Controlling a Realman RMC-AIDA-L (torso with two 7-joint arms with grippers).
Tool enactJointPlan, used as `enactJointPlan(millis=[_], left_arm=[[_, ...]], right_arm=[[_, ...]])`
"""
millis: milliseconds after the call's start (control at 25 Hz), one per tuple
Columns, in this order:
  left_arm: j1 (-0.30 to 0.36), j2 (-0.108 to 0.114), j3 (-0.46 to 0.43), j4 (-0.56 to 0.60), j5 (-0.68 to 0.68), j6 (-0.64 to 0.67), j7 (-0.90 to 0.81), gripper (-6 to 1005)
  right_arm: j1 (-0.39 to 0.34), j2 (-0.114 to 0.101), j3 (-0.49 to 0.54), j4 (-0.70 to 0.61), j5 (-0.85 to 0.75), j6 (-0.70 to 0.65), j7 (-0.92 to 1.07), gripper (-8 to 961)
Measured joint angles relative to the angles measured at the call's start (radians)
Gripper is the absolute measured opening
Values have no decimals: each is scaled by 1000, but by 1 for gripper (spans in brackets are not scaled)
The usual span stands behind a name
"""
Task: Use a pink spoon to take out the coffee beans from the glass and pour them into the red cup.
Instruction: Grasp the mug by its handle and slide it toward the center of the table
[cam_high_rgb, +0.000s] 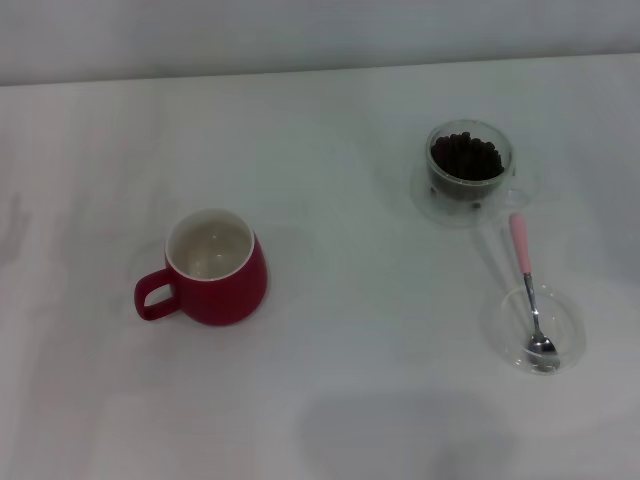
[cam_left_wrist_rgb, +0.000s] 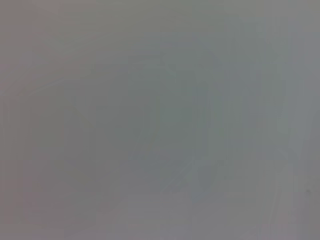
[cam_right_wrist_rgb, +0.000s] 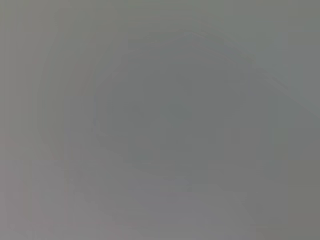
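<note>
Plainly, neither gripper shows in any view: the head view holds only the table (cam_high_rgb: 350, 400) and what stands on it, and both wrist views are blank grey, so I cannot tell how either pincer stands or where the arms are.

Taking the glass (cam_high_rgb: 468, 170) as landmark: it stands at the far right of the table on a clear saucer (cam_high_rgb: 425, 200), and the beans (cam_high_rgb: 466, 157) fill it nearly to the rim. The spoon (cam_high_rgb: 530, 295) lies just nearer the robot than the glass, its pink handle end pointing back toward the glass and its metal bowl resting in a shallow clear dish (cam_high_rgb: 570, 340), so the handle leans on the dish's rim. The cup (cam_high_rgb: 213, 268) sits well apart from the glass, to the left and nearer the robot, upright, handle turned left, white inside with nothing seen in it.

Judging by looks, the spoon is light, stiff and slim, and its metal part likely slick; the raised pink handle is the place to pinch, about midway. The glass looks fragile and easy to push, so scooping calls for a gentle dip. The beans are loose, dry and apt to roll off a small bowl.

Count: one spoon, one glass, one cup, one dish, one saucer, one heap of beans, too many to number.
</note>
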Motion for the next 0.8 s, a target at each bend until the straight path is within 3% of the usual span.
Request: enactJointPlan(millis=[440,560,800], left_arm=[[-3,0,7,7,8,6,0,888],[2,-1,8,7,9,0,0,888],[18,0,10,13,12,-22,0,887]], right_arm=[[-13,6,0,-5,0,-22,-2,754],[-20,20,5,-15,4,-21,-6,754],[-26,66,4,-59,4,-20,-9,754]])
